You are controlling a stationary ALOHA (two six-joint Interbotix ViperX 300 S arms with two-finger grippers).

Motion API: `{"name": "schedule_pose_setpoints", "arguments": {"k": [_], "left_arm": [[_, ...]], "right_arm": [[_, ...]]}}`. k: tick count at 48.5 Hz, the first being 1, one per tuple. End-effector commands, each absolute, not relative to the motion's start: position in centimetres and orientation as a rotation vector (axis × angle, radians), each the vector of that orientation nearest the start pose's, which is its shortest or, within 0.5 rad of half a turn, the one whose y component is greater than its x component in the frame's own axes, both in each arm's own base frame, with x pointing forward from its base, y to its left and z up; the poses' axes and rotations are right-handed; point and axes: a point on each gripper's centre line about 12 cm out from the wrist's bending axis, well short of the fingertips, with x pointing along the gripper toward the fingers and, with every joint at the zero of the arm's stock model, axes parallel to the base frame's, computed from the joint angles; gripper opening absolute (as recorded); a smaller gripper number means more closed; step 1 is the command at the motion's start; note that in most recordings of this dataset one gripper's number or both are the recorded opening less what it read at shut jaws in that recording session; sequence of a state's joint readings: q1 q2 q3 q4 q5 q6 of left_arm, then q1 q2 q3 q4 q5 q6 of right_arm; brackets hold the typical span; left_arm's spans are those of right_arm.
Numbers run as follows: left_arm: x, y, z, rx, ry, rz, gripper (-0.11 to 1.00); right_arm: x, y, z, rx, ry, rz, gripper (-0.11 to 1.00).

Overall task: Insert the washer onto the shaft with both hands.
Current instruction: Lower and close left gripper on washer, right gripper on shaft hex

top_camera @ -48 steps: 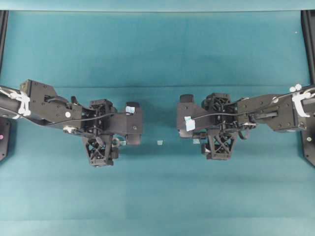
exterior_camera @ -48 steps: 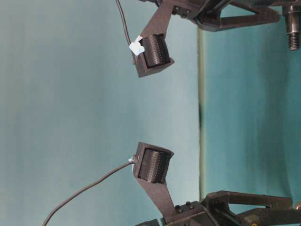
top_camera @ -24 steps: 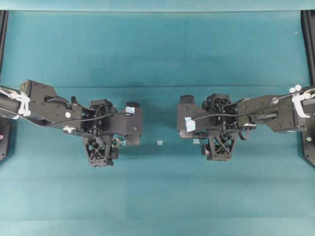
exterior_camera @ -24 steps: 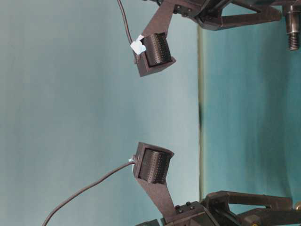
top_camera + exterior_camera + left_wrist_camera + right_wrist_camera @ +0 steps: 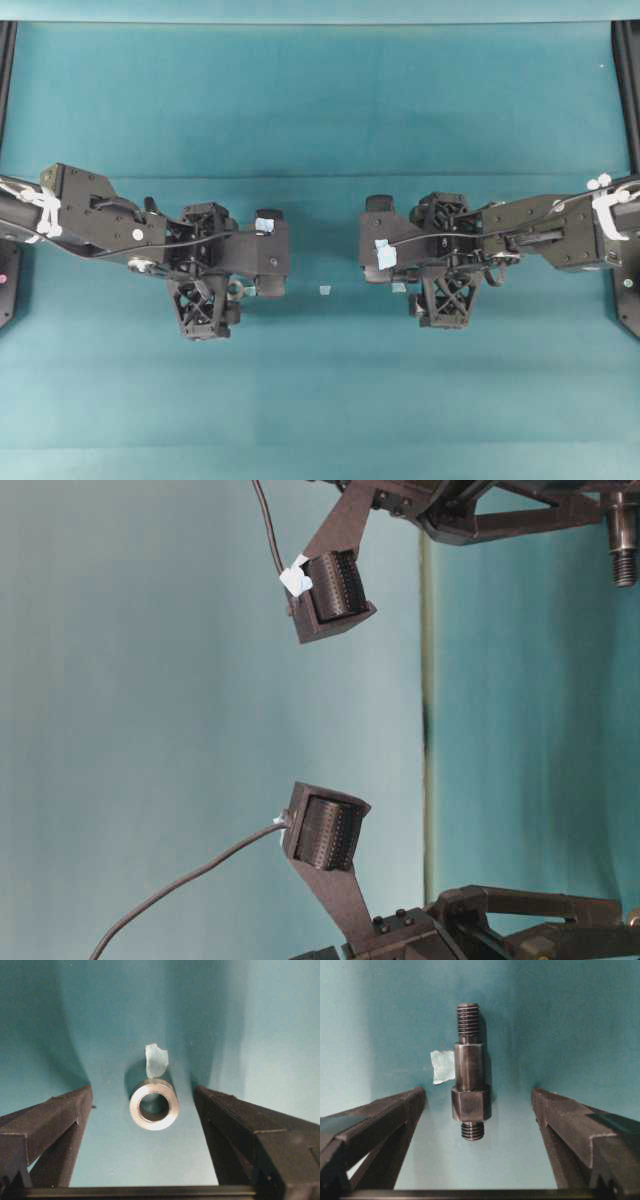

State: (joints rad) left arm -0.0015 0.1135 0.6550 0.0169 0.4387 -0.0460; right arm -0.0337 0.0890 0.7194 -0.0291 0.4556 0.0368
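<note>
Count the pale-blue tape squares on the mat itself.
3: one beside the washer, one beside the shaft, one midway between grippers. More may be hidden.

Teal table (image 5: 320,110) bears washer (image 5: 154,1104), shaft (image 5: 470,1085), tape squares (image 5: 325,290).

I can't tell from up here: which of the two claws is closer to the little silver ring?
Left. The left gripper stands open around the washer, one finger on each side, not touching. The right gripper is across the table, open around the shaft instead.
</note>
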Motion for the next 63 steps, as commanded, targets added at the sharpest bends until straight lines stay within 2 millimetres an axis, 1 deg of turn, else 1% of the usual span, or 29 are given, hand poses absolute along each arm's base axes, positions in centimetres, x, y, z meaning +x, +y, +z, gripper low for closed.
{"name": "schedule_pose_setpoints", "arguments": {"k": [1, 15, 19, 23, 27, 31, 35, 37, 40, 45, 63], "left_arm": [[35.47, -0.06, 10.39, -0.018, 1.189, 0.021, 0.90], [35.48, -0.12, 10.50, -0.017, 1.186, 0.019, 0.89], [35.49, -0.06, 10.61, -0.018, 1.182, 0.021, 0.88], [35.39, -0.12, 10.58, -0.017, 1.184, 0.019, 0.84], [35.31, -0.12, 10.77, -0.016, 1.179, 0.018, 0.75], [35.27, -0.06, 10.84, -0.017, 1.178, 0.020, 0.59], [35.31, -0.12, 10.91, -0.012, 1.173, 0.016, 0.41], [35.31, -0.12, 10.91, -0.008, 1.173, 0.013, 0.36], [35.36, -0.06, 11.00, -0.008, 1.170, 0.013, 0.36], [35.31, -0.06, 11.01, -0.006, 1.170, 0.012, 0.36], [35.46, -0.12, 11.14, -0.005, 1.166, 0.011, 0.36]], "right_arm": [[32.87, -1.36, 8.85, 0.027, 1.268, -0.051, 0.88], [32.79, -1.41, 8.85, 0.029, 1.277, -0.054, 0.86], [32.79, -1.36, 8.89, 0.030, 1.283, -0.053, 0.80], [32.70, -1.37, 8.84, 0.027, 1.296, -0.052, 0.69], [32.71, -1.42, 8.84, 0.028, 1.302, -0.054, 0.55], [32.72, -1.37, 8.86, 0.027, 1.303, -0.053, 0.42], [32.65, -1.36, 8.77, 0.029, 1.308, -0.053, 0.30], [32.70, -1.42, 8.81, 0.028, 1.306, -0.054, 0.24], [32.70, -1.36, 8.81, 0.029, 1.306, -0.053, 0.17], [32.68, -1.42, 8.80, 0.026, 1.308, -0.052, 0.11], [32.49, -2.17, 8.84, 0.038, 1.323, -0.070, 0.08]]}}
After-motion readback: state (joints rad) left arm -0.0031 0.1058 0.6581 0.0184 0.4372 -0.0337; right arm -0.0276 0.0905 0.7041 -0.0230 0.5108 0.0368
